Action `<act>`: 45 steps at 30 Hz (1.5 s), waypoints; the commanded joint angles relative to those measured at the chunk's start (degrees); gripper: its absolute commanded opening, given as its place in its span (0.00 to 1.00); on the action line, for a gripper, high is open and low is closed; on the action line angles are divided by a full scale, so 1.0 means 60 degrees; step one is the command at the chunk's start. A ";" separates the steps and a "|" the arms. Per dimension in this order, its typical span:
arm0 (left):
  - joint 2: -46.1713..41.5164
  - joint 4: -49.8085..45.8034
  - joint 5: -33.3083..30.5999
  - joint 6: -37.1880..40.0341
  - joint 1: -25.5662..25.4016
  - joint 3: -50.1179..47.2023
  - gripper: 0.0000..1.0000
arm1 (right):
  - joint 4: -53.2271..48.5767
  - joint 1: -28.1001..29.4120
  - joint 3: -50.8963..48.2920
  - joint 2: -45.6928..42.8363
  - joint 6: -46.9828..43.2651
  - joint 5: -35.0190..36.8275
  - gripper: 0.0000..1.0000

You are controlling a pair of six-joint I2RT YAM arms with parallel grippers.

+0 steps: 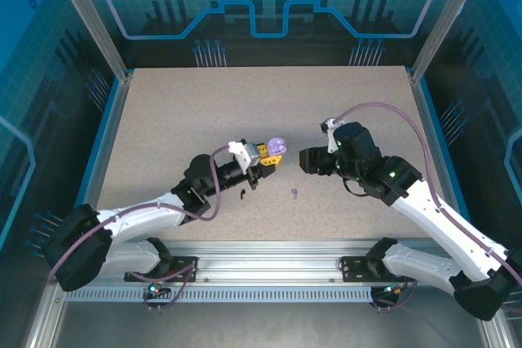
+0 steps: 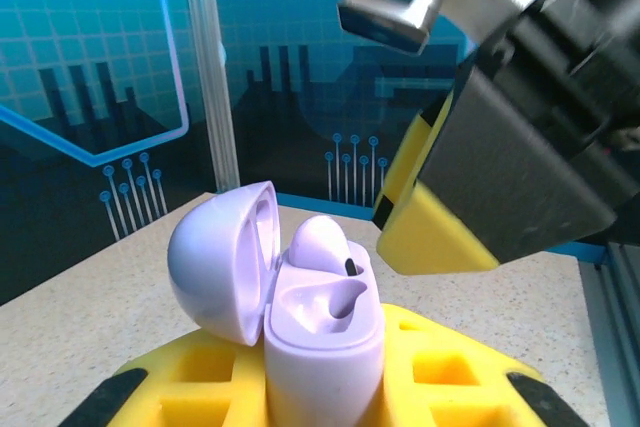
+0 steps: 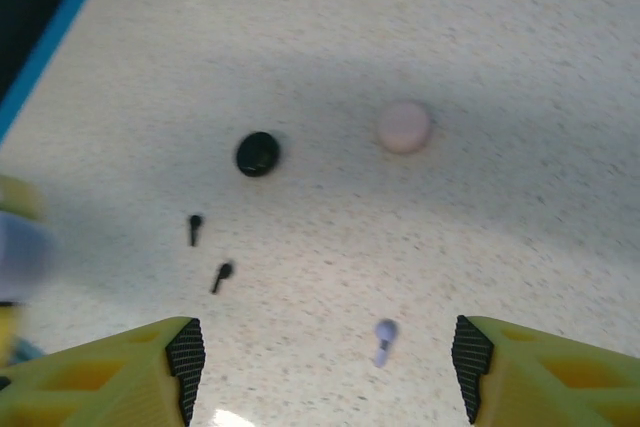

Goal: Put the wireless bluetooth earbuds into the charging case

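Note:
My left gripper (image 1: 265, 156) (image 2: 325, 399) is shut on the lilac charging case (image 2: 325, 347) (image 1: 276, 146), held upright with its lid (image 2: 222, 257) swung open. One lilac earbud (image 2: 318, 242) sits in the far socket and the near socket is empty. A second lilac earbud (image 3: 384, 339) (image 1: 294, 194) lies on the table, below and between my right gripper's (image 3: 325, 372) (image 1: 304, 159) open fingers (image 3: 185, 357). The right gripper hovers just right of the case, its yellow finger (image 2: 440, 237) close beside it. Two black earbuds (image 3: 195, 228) (image 3: 221, 275) lie further left. The pale pink earbuds are hidden.
A shut black case (image 3: 258, 153) and a shut pale pink case (image 3: 404, 127) rest on the speckled table (image 1: 367, 95) beyond the loose earbuds. A blue table edge (image 3: 50, 42) runs along the upper left of the right wrist view.

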 commanded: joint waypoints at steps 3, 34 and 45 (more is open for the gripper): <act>-0.0734 -0.0401 -0.0955 0.0583 -0.0084 -0.0477 0.01 | -0.0071 -0.0176 -0.0862 0.0137 0.0504 0.0313 0.68; -0.1725 -0.0871 -0.1073 0.0477 -0.0086 -0.0653 0.02 | -0.0413 0.0809 0.0865 0.7166 0.0967 -0.0205 0.45; -0.1761 -0.0814 -0.1073 0.0495 -0.0081 -0.0692 0.02 | -0.0778 0.1012 0.1097 0.7684 0.1128 0.0341 0.43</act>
